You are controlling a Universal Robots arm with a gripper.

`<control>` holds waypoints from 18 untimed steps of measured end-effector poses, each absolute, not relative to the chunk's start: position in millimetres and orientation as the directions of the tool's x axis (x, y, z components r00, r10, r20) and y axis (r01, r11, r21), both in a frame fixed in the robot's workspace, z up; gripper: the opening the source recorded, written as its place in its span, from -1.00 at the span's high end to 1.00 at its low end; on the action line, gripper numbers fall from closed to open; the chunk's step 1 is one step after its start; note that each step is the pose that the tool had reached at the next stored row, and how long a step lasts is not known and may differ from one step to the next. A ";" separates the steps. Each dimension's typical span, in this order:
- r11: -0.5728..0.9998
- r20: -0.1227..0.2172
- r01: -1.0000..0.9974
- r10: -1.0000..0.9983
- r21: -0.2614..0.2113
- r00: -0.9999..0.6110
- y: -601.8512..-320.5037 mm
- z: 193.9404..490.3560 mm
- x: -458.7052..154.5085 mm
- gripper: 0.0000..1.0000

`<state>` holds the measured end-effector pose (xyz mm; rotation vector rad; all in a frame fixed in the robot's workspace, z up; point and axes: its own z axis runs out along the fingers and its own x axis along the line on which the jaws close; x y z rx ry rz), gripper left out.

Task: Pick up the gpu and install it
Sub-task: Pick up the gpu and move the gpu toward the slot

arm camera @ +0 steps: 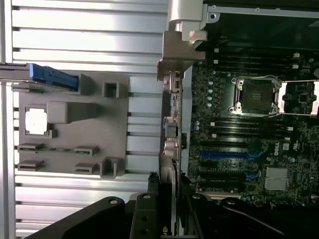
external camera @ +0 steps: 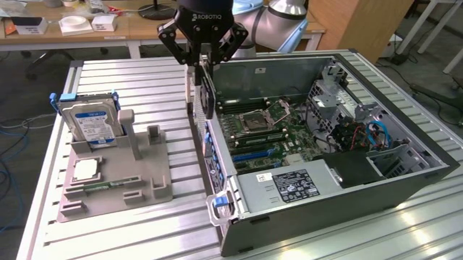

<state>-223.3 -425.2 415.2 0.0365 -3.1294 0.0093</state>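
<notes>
- Exterior view: the end effector [external camera: 205, 60] hangs over the far-left corner of the open computer case [external camera: 405, 179]. Its fingers are pinched onto the top edge of the gpu [external camera: 208, 92].
- The card is in the air, clear of the counter [external camera: 130, 227], beside the case wall on the exterior view's left and above the edge of the motherboard [external camera: 268, 135].
- It looks taller than wide here, so I judge that its long axis hangs roughly upright. Foreshortening leaves that unsure.
- Wrist view: the end effector [arm camera: 169, 201] clamps the gpu [arm camera: 170, 134], which is seen edge-on as a thin line. It runs from the fingers out to its silver bracket [arm camera: 180, 47], along the case wall and crosswise to the blue slot [arm camera: 229, 155].
- Handling, as a judgement: the card is light and stiff but fragile.
- It is best gripped on bare board edges, away from the fan and the contacts. Being so thin, it could pivot in a narrow pinch.
</notes>
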 end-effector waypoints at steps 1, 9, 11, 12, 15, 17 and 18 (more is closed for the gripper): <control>1.000 0.012 -0.023 -0.023 -0.006 -1.000 -425.2 415.2 -222.7 0.47; 1.000 0.012 -0.023 -0.023 -0.006 -1.000 -425.2 415.2 -216.9 0.47; 1.000 0.012 -0.023 -0.023 -0.006 -1.000 -425.2 415.2 -215.5 0.47; 1.000 0.012 -0.023 -0.023 -0.006 -1.000 -425.2 415.2 -215.0 0.47; 1.000 0.012 -0.023 -0.023 -0.006 -1.000 -425.2 415.2 -213.1 0.47; 1.000 0.012 -0.023 -0.023 -0.006 -1.000 -425.2 415.2 -211.7 0.47; 1.000 0.012 -0.023 -0.023 -0.006 -1.000 -425.2 415.2 -211.1 0.47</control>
